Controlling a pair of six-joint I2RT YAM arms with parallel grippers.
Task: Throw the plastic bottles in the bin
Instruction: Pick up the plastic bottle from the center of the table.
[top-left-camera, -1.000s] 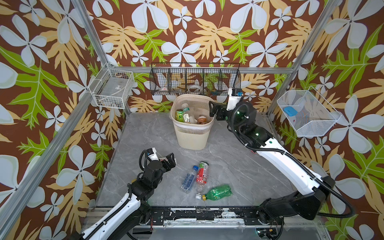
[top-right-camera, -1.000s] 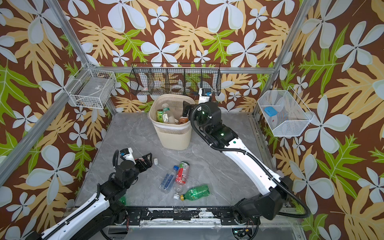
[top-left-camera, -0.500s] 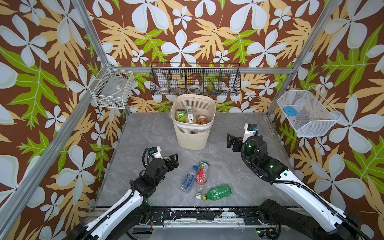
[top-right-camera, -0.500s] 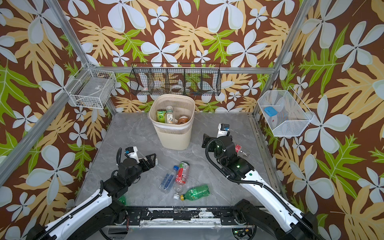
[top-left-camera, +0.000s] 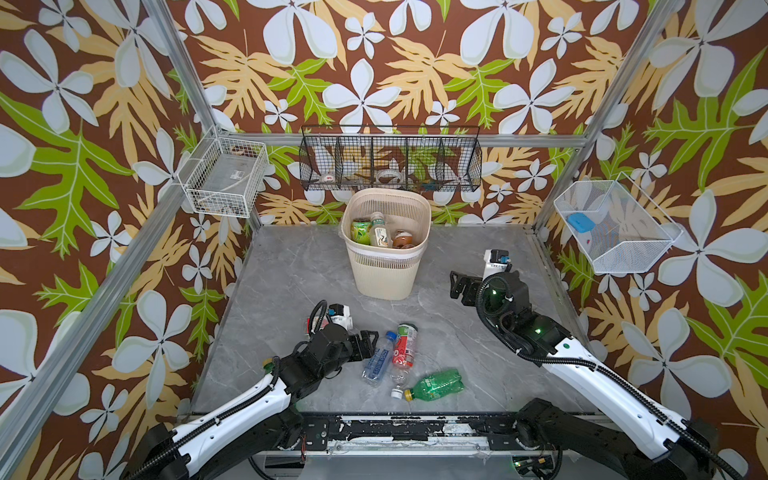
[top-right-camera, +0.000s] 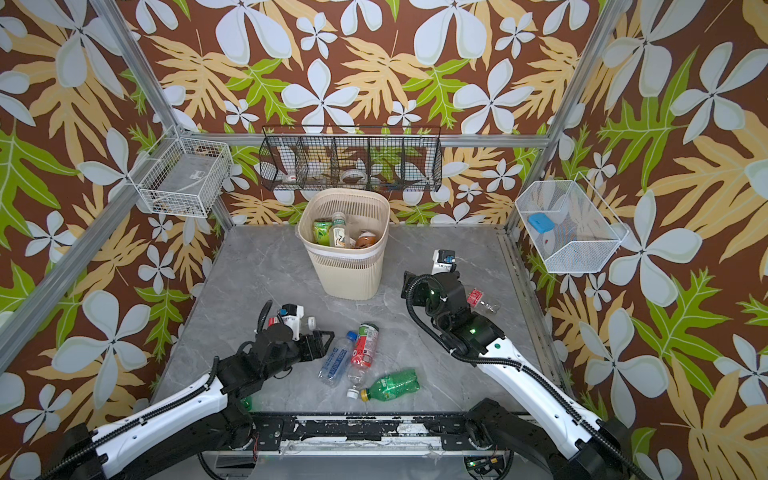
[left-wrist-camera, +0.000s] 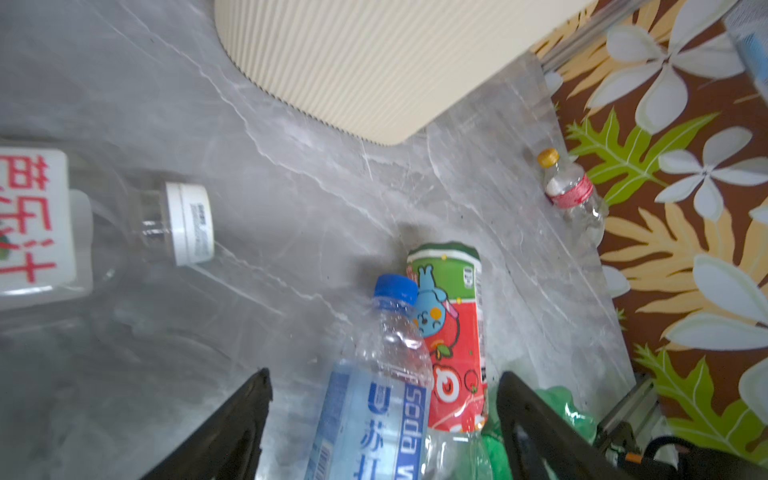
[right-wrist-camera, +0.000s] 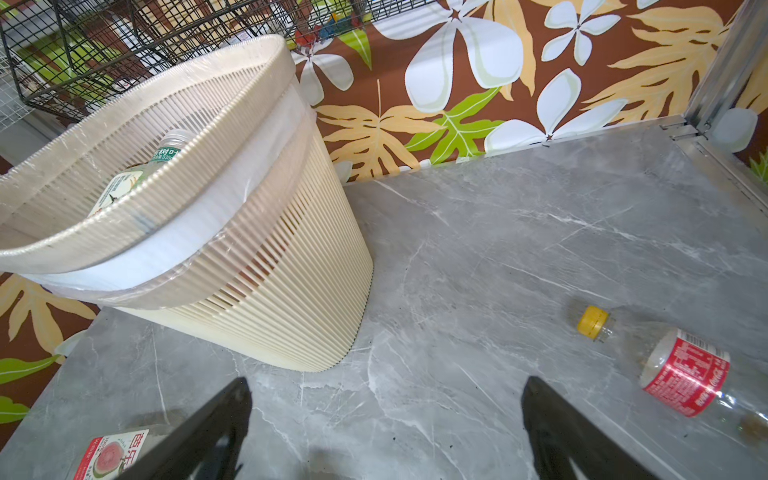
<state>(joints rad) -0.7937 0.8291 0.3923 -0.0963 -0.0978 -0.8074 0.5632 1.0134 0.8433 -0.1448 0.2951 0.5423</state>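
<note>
The blue-capped water bottle lies on its side and looks empty and clear-walled. I judge it very light, thin enough to dent under a hard squeeze, and smooth and round enough to roll or squirt away if I catch it off-centre. The best hold, I think, is across the labelled middle of its body, where the wall runs straightest, not at the tapering neck. My left jaws stand apart, still above and short of it, and neither touches it yet. Against it lies the red-labelled bottle, so I could pinch both or knock one loose. The green bottle lies just beside them, nearer my base, and a white-capped bottle lies apart on the other side. All rest on the grey surface. The bin stands farther back with several bottles inside. My right jaws are wide apart and empty over the surface beside the bin, near a yellow-capped bottle.
</note>
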